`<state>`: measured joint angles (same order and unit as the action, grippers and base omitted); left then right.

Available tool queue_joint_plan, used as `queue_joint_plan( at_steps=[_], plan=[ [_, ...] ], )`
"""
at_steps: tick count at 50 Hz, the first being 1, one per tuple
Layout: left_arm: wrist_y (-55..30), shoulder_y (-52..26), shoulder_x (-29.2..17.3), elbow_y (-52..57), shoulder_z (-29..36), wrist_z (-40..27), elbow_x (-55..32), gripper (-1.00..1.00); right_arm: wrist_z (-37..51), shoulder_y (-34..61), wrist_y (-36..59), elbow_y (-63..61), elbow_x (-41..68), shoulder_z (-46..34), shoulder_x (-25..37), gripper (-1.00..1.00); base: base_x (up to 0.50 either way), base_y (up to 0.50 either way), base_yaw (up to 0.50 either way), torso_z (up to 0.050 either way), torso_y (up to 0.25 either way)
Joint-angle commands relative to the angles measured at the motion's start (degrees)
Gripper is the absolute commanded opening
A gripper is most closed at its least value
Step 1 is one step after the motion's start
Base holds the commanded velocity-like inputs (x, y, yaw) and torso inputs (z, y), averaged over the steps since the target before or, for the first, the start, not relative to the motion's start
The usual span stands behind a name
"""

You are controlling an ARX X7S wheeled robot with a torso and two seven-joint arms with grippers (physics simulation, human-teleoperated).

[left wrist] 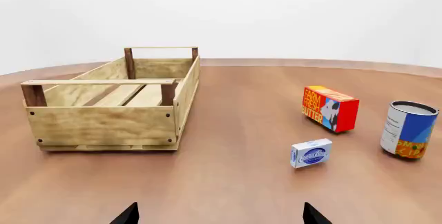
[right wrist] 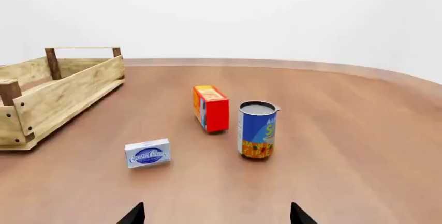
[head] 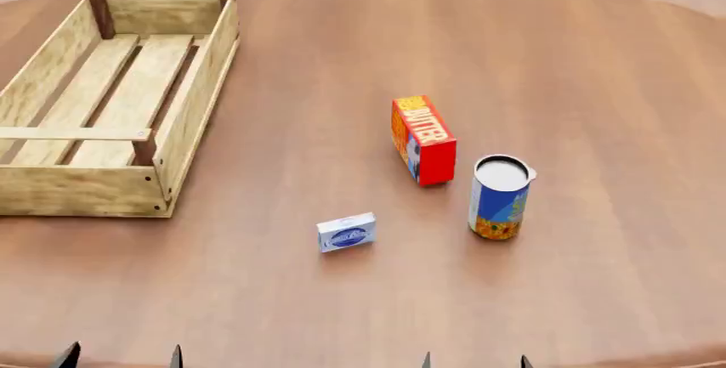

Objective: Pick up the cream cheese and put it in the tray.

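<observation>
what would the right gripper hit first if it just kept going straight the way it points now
Probably the butter box, roughly centred ahead of the right gripper; the cream cheese and can flank that line. Depth is unclear.

All three renders were bright, evenly lit and sharp from near to far, with no blur or grain. The light was diffuse and seemed to fall from above, so the long light-wood slatted crate [head: 193,87], the tall red-orange butter box [head: 423,140] and the blue-orange can [head: 499,198] cast only faint, soft shadows close to their bases on the brown wooden bench [head: 590,87]. The bench showed a mild sheen without harsh glare. In both wrist views its far edge curved, a wide-angle bend.
</observation>
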<state>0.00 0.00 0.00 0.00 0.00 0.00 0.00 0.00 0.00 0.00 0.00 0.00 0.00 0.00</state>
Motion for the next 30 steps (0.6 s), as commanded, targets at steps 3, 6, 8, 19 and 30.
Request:
queue_joint_plan(
  at_steps=[3,6,8,19,30],
  plan=[
    [0.3,0.0,-5.5,0.7,6.4,-6.4,-5.5,1.00,2.8,-0.1,-0.2,-0.2,2.3,-2.8,2.3,1.00,0.00,0.00,0.00,0.000,0.000],
    [0.4,0.3,-5.8,1.2,6.6,-6.4,-5.9,1.00,3.3,-0.2,-0.1,-0.4,2.6,-3.1,2.7,1.00,0.00,0.00,0.00,0.000,0.000],
    [0.4,0.3,-6.0,1.3,6.6,-6.3,-6.4,1.00,3.7,-0.1,-0.1,-0.4,2.8,-3.4,2.9,1.00,0.00,0.00,0.00,0.000,0.000],
    [0.3,0.8,-6.6,3.3,6.3,-7.2,-8.3,1.00,5.1,-1.0,0.6,-3.4,4.0,-4.1,4.0,1.00,0.00,0.00,0.00,0.000,0.000],
    [5.0,5.0,-7.2,12.4,6.2,-12.2,-3.6,1.00,8.2,-6.4,-2.7,-14.0,2.2,-4.5,5.2,1.00,0.00,0.00,0.00,0.000,0.000]
  ],
)
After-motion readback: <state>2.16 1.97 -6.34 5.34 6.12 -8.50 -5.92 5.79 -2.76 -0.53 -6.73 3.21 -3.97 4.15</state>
